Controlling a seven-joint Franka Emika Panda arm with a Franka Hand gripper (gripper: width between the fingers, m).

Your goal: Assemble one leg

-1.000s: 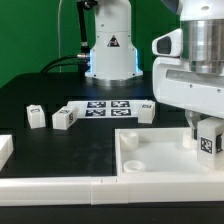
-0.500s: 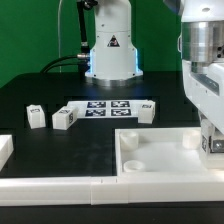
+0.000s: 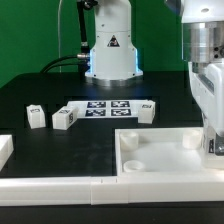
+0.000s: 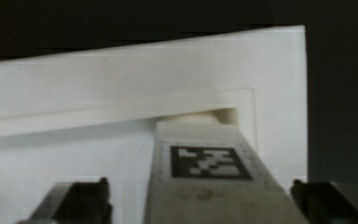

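Leg (image 4: 206, 175) between the claw (image 4: 197, 205) fingers

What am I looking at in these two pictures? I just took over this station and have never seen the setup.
The exterior view shows a black table from the side. The big white-and-grey machine is a robot arm; its gripper is at that view's right, over the large white panel. The wrist view looks down between the gripper's fingers, which stand open around a leg, a small white block with a black-and-white tag, above the panel's corner recess. On the table lie three more legs and the flat marker board.
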